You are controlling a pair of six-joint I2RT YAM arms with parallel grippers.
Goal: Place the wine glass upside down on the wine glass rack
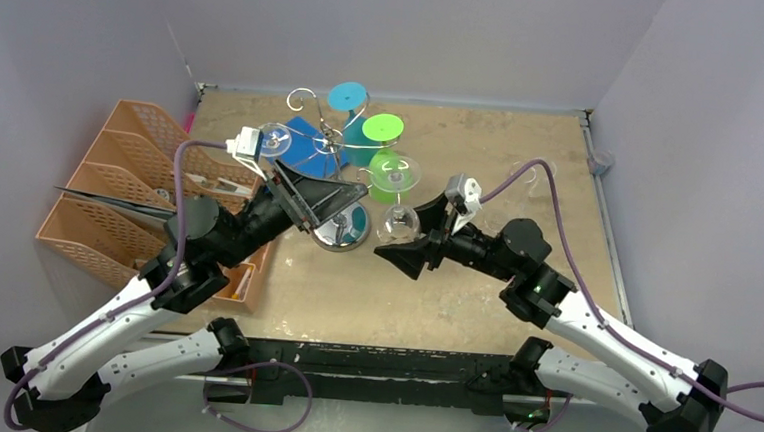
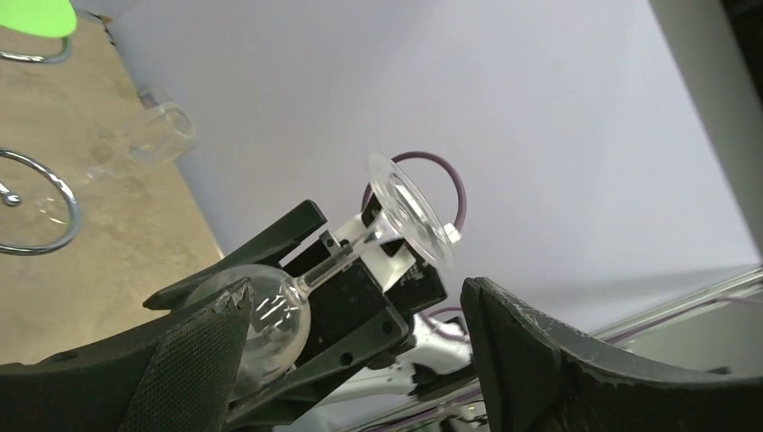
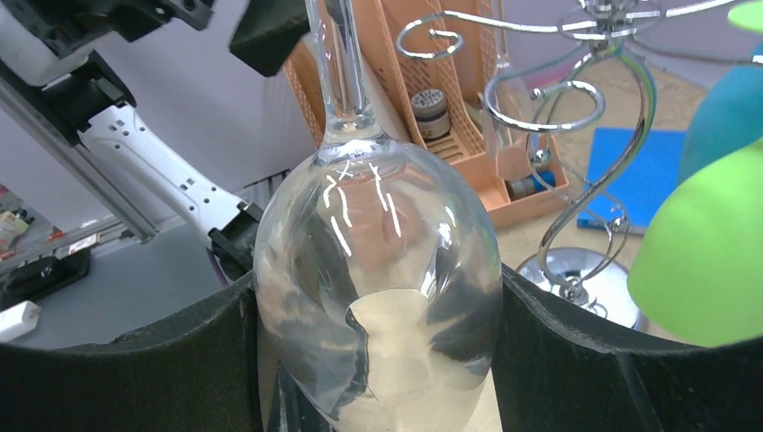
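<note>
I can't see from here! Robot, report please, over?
Left gripper open. Right gripper shut on wine glass bowl. Not yet on wine glass rack. Coloured glasses crowd rack.

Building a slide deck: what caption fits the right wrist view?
Right gripper grips a clear wine glass by its bowl, chrome rack just beyond.
</note>
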